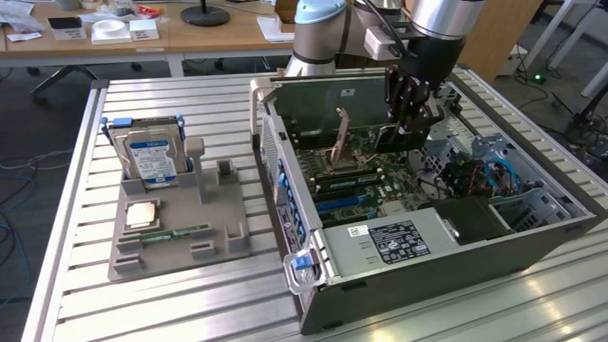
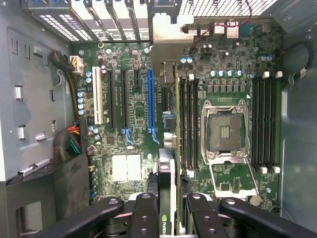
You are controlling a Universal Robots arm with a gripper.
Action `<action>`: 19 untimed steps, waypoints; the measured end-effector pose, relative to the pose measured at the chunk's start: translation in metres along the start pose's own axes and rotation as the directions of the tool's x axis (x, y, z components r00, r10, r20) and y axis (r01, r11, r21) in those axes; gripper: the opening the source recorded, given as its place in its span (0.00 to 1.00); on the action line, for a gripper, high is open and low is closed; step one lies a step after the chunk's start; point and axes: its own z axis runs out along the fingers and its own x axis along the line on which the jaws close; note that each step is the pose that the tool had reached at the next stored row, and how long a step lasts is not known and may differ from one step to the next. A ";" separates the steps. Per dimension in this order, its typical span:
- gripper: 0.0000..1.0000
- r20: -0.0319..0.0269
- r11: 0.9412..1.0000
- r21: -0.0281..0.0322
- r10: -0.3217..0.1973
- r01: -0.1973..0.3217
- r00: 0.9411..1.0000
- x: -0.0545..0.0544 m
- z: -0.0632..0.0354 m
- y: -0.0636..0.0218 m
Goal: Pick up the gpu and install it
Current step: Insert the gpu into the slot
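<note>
My gripper [image 1: 411, 117] reaches down into the open computer case [image 1: 428, 274], above the motherboard [image 1: 357, 182]. It is shut on the gpu [image 1: 397, 137], a thin black card held on edge. In the wrist view the gpu [image 2: 167, 166] runs edge-on away from the gripper [image 2: 170, 215], with its pale metal bracket [image 2: 168, 32] at the far end by the case's rear slots. The black fingers [image 2: 144, 213] clamp both faces of the card. The card hangs over the board just beside the long blue slot [image 2: 150, 104], between it and the memory slots [image 2: 188, 124]. I cannot tell whether it touches the board.
A grey fixture [image 1: 181, 239] on the table at the exterior view's left holds a silver hard drive [image 1: 152, 158], a processor chip [image 1: 142, 212] and a green memory stick [image 1: 176, 233]. Inside the case are an open processor socket [image 2: 225, 131], a power supply [image 1: 394, 242] and cable bundles [image 1: 480, 174].
</note>
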 end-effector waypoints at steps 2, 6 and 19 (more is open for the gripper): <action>0.27 0.000 1.000 0.000 0.000 0.000 1.000 0.000 0.0000 0.0000; 0.27 0.000 1.000 0.000 0.000 0.000 1.000 0.000 0.0057 0.0003; 0.27 0.000 1.000 0.000 0.000 0.000 1.000 0.000 0.0239 0.0017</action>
